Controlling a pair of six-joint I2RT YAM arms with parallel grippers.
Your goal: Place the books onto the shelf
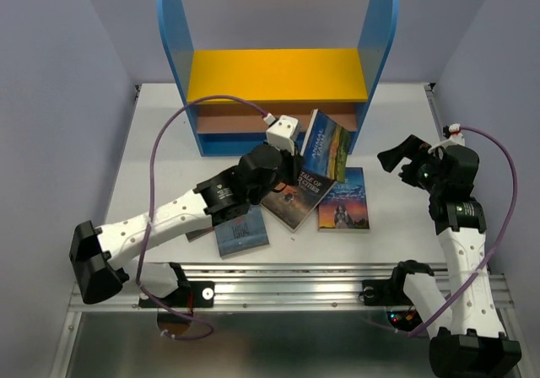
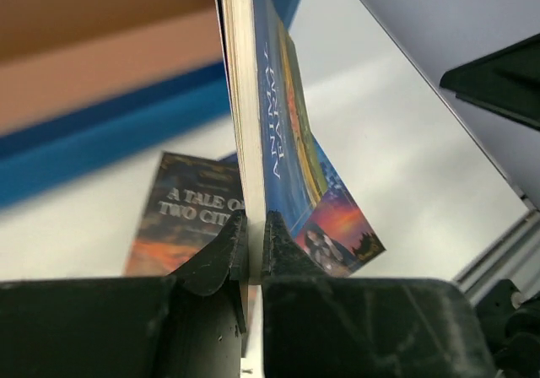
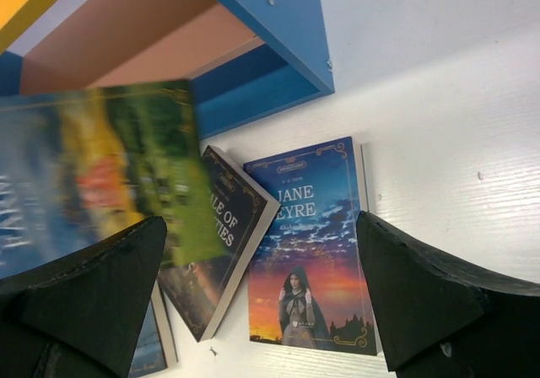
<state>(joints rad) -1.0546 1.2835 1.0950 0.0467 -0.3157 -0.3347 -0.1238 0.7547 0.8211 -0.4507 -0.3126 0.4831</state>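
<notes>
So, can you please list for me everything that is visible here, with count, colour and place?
shelf: one, blue sides and base, yellow upper board, brownish-pink lower board, far side of the table
Animal Farm book: one, blue-green, held upright in front of the shelf's right end
Tale of Two Cities book: one, dark brown, flat on the table
Jane Eyre book: one, blue and orange, flat, right of the brown one
blue-grey book: one, flat, partly under the left arm
table: one, white
cables: two, purple, one per arm
left gripper: black, shut on the Animal Farm book
right gripper: black, open, raised, to the right of the Jane Eyre book
</notes>
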